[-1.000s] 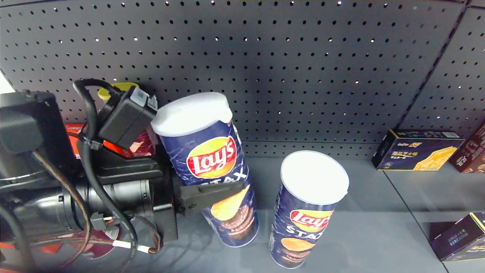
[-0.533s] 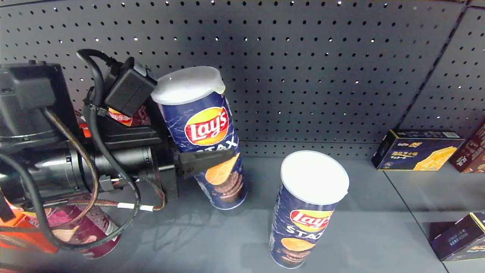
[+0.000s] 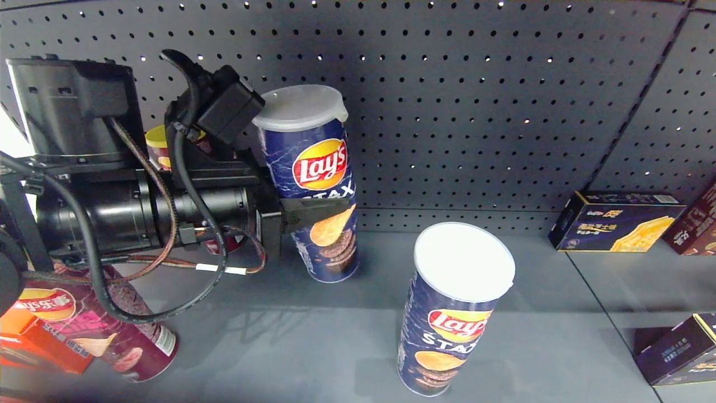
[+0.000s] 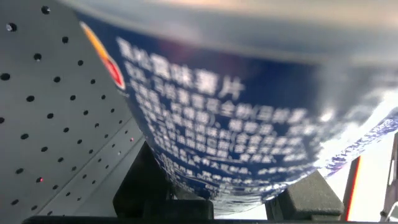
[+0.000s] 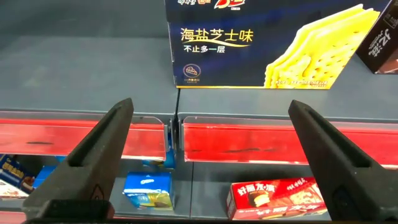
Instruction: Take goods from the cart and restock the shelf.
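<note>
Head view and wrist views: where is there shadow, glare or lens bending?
Head view: the left gripper and its blue can throw a soft shadow on the shelf; light shines through the pegboard holes, and the pegboard's top edge looks curved. Left wrist view: strong glare whitens one side of the blue can. Right wrist view: even light, the open right gripper dark against the red strip.

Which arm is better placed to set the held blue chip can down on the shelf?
Left. The left gripper is shut on the blue chip can, nearly upright at the back of the shelf. The right gripper is open and empty, facing a cracker box.
</note>
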Robot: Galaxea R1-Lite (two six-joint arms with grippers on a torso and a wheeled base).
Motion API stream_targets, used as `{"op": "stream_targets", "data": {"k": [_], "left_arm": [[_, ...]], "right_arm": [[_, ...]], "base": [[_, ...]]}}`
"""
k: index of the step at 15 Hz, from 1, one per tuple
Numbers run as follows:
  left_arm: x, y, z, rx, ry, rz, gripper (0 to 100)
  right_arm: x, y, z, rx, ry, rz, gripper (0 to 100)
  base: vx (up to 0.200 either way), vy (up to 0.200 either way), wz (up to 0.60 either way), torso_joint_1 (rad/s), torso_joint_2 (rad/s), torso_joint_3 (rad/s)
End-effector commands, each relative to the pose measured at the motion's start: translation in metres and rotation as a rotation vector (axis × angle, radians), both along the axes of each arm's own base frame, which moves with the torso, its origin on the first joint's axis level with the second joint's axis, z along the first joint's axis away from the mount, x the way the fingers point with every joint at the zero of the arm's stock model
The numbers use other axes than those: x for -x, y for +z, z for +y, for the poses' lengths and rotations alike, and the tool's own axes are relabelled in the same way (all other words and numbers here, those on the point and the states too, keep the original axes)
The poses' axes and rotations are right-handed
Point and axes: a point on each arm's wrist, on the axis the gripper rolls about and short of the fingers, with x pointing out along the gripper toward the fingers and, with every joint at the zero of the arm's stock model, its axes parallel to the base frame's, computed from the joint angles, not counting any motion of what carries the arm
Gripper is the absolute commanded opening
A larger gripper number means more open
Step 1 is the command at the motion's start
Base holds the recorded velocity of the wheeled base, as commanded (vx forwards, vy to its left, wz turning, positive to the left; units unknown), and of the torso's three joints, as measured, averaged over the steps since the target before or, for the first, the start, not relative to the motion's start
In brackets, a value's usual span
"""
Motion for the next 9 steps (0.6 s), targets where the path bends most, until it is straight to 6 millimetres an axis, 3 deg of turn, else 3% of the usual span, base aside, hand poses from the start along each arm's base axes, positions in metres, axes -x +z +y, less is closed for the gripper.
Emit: {"op": "stream_targets", "data": {"k": [1, 4, 9], "left_arm": [[0.003, 0.001, -0.007, -0.004, -0.026, 0.008, 0], [-0.001, 0.006, -0.013, -0.01, -0.044, 0.03, 0], [-0.034, -0.003, -0.036, -0.021, -0.078, 0.062, 0]], "right_arm": [[0.0, 0.0, 0.0, 0.0, 0.0, 0.0, 100], [0.0, 0.0, 0.0, 0.0, 0.0, 0.0, 100], [0.0, 0.0, 0.0, 0.0, 0.0, 0.0, 100]], "base": [[0.0, 0.0, 0.0, 0.0, 0.0, 0.0], [0.0, 0.0, 0.0, 0.0, 0.0, 0.0], [0.0, 0.0, 0.0, 0.0, 0.0, 0.0]]}}
